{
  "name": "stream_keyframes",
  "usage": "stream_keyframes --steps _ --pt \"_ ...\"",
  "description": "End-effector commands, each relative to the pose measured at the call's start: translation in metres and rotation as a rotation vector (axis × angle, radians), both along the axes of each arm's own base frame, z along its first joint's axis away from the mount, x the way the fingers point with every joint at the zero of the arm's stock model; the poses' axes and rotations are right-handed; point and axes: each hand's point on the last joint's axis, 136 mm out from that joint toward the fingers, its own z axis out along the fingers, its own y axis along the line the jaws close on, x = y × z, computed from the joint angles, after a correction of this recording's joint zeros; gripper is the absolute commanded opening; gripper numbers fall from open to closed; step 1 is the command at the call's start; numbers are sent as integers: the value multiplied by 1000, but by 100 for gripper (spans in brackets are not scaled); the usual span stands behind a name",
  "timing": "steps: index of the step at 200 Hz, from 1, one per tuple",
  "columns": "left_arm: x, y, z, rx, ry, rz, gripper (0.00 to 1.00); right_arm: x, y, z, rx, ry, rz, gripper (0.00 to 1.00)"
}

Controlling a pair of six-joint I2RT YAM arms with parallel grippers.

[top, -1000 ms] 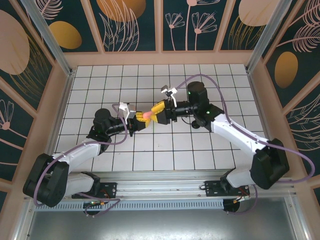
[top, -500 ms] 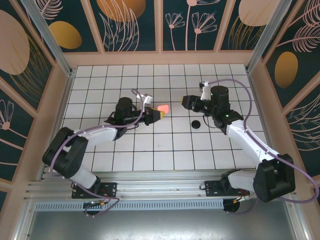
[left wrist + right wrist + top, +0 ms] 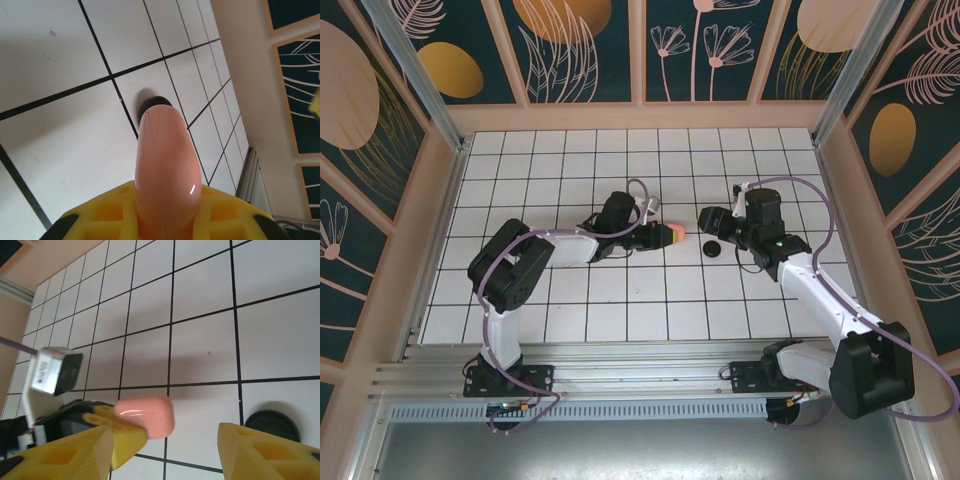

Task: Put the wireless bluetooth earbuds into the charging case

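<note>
1. Yellow plastic fingers fill the bottom edge of the left wrist view. There my left gripper (image 3: 167,207) is clamped tight on the charging case (image 3: 167,160), which pokes out past the fingertips and hangs above the tiles.
2. The case is glossy salmon pink and looks closed. I can pick out no gap along its seam, so I judge the lid has just been shut.
3. Just past its tip, near the centre of that view, a flat black disc (image 3: 155,103) lies on the white tiled table (image 3: 60,60).
4. In the top view the case sits mid-frame. My right gripper (image 3: 705,218) is just to its right, jaws apart and holding nothing.
5. For this step I'd lower the case to the table with the left gripper and let it go. I'd then ease the right fingers squarely onto the lid edge, because smooth plastic slips under a skewed push, and I'd stay off the disc.
6. Furthest off, the beige wall (image 3: 250,75) runs down the right of the left wrist view.
</note>
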Motion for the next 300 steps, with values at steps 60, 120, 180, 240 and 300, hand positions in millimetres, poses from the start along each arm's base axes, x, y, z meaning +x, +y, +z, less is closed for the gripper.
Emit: stream_keyframes --steps 60,120,180,240,300 --pt "1 -19 -40 100 96 -10 17 0 -8 3 -3 0 -34 57" --pt "-5 -14 -57 155 135 -22 22 1 -6 5 0 -4 -27 57" --pt "-12 0 -70 233 138 -16 39 2 -6 9 -4 -7 -24 57" --pt "-4 30 -46 340 24 70 60 8 -18 7 -64 -40 -68 60" --pt "15 101 3 386 -98 256 99 26 -58 -1 -151 -93 -211 99"
